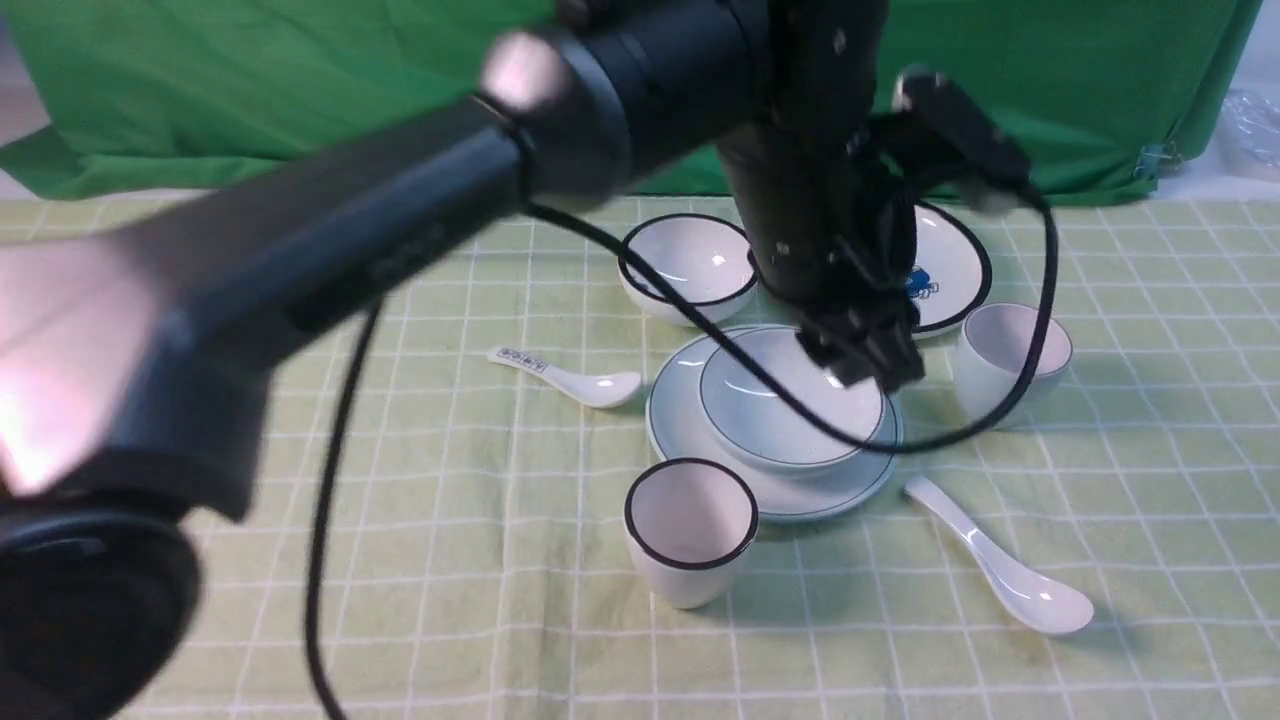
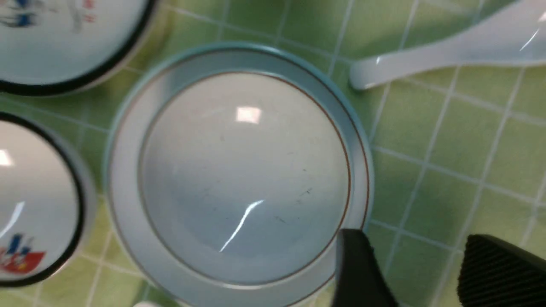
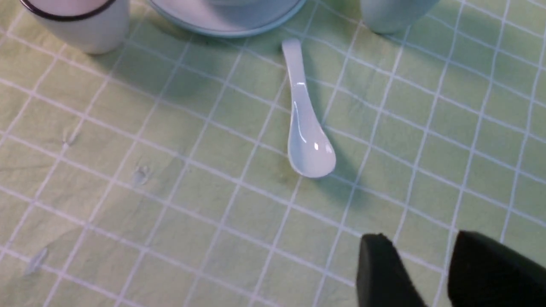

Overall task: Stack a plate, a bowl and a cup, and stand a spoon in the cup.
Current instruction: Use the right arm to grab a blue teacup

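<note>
The pale bowl point(image 1: 790, 405) rests in the thin-rimmed plate point(image 1: 770, 497) at the middle of the cloth; the left wrist view looks down on the bowl point(image 2: 243, 179) and the plate point(image 2: 123, 179). My left gripper point(image 1: 860, 355) point(image 2: 411, 238) hangs by their edge, open, with only cloth between its fingers. The thin-rimmed cup point(image 1: 1010, 355) stands to the right of the plate. The plain white spoon point(image 1: 1010, 560) point(image 3: 307, 128) lies flat in front of it. My right gripper point(image 3: 418, 236) hovers over bare cloth short of the spoon, open and empty; it is out of the front view.
A black-rimmed cup point(image 1: 690, 525) stands just in front of the plate. A black-rimmed bowl point(image 1: 690, 262) and a cartoon plate point(image 1: 950, 270) sit behind it. A printed spoon point(image 1: 565, 375) lies to the left. My left arm and its cable cross the scene.
</note>
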Tool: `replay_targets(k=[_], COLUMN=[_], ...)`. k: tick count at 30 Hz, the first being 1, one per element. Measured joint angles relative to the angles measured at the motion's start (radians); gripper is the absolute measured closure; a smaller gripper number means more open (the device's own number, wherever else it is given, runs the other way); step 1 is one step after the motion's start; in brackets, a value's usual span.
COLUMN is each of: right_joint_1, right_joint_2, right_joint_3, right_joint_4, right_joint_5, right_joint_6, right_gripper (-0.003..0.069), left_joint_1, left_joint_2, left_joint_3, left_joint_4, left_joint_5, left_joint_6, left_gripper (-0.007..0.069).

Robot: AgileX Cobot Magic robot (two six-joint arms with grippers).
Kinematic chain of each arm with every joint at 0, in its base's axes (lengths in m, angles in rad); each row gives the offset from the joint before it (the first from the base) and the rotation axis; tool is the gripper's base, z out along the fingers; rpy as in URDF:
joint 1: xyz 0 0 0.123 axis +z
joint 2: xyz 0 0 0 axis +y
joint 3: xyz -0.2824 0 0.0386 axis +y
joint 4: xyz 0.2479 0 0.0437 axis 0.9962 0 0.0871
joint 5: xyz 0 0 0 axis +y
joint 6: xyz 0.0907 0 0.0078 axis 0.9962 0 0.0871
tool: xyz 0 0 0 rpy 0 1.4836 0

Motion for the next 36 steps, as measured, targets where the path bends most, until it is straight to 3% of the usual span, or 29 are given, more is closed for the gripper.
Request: replay_targets(k=[3,6,10,16,18,21,25,32,36], right_joint_1=[0.000,-0.004,-0.046,-0.153,-0.179,-0.199,-0.210,-0.212,-0.212], right_joint_2=[0.172,0.346,0.546,0.818,0.914,1.017,1.111,1.251,1.263], right_joint_3=[-0.093,-0.201,-0.346,-0.538,-0.611,-0.695,-0.772,-0.852,-0.859], right_joint_4=[-0.001,-0.001,0.022,0.186,0.219,0.234,0.237,0.235,0.232], right_joint_5=[-0.003,-0.004,-0.007,-0.007,-0.002,0.012,0.023,0.038,0.057], right_joint_6=[-0.027,-0.053,-0.099,-0.225,-0.253,-0.266,-0.267,-0.261,-0.251], right_gripper=[0.0379,0.0379,0.0377,0.0281,0.0244,0.0239,0.0245,0.0354,0.0554], left_joint_1=[0.000,0.000,0.000,0.000,0.000,0.000,0.000,0.000,0.000], left_joint_2=[-0.163,-0.318,-0.570,-0.957,-1.107,-1.242,-1.334,-1.365,-1.365], left_joint_3=[0.040,0.153,0.382,0.842,1.043,1.206,1.310,1.347,1.347], left_joint_4=[0.000,-0.001,0.008,0.007,-0.004,-0.010,-0.015,-0.022,-0.022], left_joint_5=[-0.003,-0.002,-0.034,-0.309,-0.467,-0.609,-0.671,-0.664,-0.664], left_joint_6=[-0.086,-0.123,-0.155,-0.210,-0.216,-0.228,-0.257,-0.281,-0.281], left_gripper=[0.0555,0.0611,0.0624,0.0624,0.0624,0.0624,0.0624,0.0624,0.0624])
